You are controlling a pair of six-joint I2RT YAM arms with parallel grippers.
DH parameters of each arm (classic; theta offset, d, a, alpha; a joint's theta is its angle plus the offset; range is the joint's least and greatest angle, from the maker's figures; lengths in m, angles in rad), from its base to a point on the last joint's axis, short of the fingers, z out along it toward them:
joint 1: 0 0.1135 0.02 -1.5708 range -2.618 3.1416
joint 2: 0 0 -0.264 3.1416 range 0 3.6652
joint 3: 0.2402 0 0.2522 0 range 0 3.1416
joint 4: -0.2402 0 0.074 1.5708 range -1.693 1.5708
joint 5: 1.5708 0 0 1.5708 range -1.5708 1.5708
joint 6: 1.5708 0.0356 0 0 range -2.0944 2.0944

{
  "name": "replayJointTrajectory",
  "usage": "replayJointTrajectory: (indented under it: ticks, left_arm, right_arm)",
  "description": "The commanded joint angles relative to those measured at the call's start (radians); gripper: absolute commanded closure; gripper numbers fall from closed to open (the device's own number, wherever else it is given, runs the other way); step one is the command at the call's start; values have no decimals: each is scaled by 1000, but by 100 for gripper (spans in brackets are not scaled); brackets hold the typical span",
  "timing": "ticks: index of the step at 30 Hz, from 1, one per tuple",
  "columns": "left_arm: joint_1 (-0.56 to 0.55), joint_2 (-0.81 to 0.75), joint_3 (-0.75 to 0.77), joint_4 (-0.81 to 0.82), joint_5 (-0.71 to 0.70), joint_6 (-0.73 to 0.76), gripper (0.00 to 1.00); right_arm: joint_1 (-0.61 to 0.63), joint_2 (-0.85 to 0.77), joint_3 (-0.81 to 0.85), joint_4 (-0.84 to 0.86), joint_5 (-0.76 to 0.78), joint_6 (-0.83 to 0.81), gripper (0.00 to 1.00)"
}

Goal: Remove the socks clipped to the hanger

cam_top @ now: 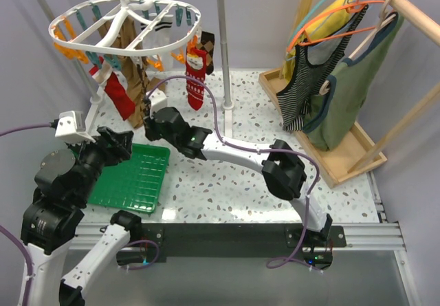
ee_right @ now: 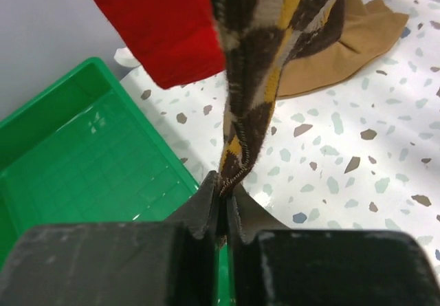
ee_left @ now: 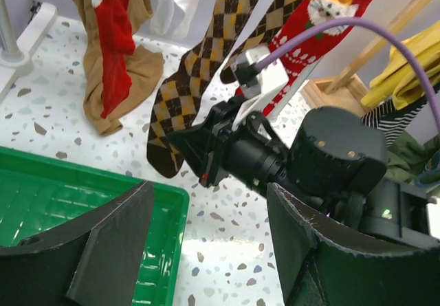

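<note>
Pinching the edge of the argyle sock [ee_right: 258, 65] a little above the toe, the right fingers [ee_right: 206, 206] are pressed together with only the knitted edge trapped between them. They sit well above the bench [ee_right: 357, 155], at the edge of the green tray [ee_right: 75, 161]. From there the sock runs straight up to the hanger [cam_top: 196, 24], the white ring hung from the rail. Taking it near the bottom looks meant to give a clean downward pull that drags the cuff out of its clip. The clip itself is too small for me to make out from above, so how hard it bites I cannot say.

To get there the right arm reaches across the bench to the left side. The left fingers [ee_left: 117, 237] stand wide apart with nothing in them, over the tray's corner. I judge they are waiting out of the way of the pull.

A red sock [ee_left: 113, 51], a tan sock [ee_left: 134, 72] and a Santa-patterned sock [cam_top: 195, 79] hang from the ring close by. The tray lies near below them, a likely place to drop each one.
</note>
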Motion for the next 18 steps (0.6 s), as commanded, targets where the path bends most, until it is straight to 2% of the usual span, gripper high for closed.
replayJointTrajectory:
  ticks: [1,6,9,12,13,16,18]
  left_arm:
    - [1,-31,-57,-53,-24,-42,29]
    - [-33,-95,-146,-48,-39,-76,29]
    - [-68,-110,-187,-46,-36,-116,27]
    - [-88,-129,-233,-27,-4,-163,18]
    - [-88,-136,-249,-17,28,-178,11]
    - [-91,-161,-293,15,103,-200,0]
    - [-93,-170,-324,27,119,-208,0]
  right_arm:
    - [-11,-103,45,-135,-112,34,100]
    - [-19,-140,185,-389,-275,159,100]
    - [-20,-201,164,-456,-311,250,100]
    - [-19,-248,159,-485,-354,316,100]
    - [-19,-259,154,-491,-367,336,100]
    - [-19,-282,151,-515,-386,417,100]
    - [-16,-292,147,-517,-418,480,100]
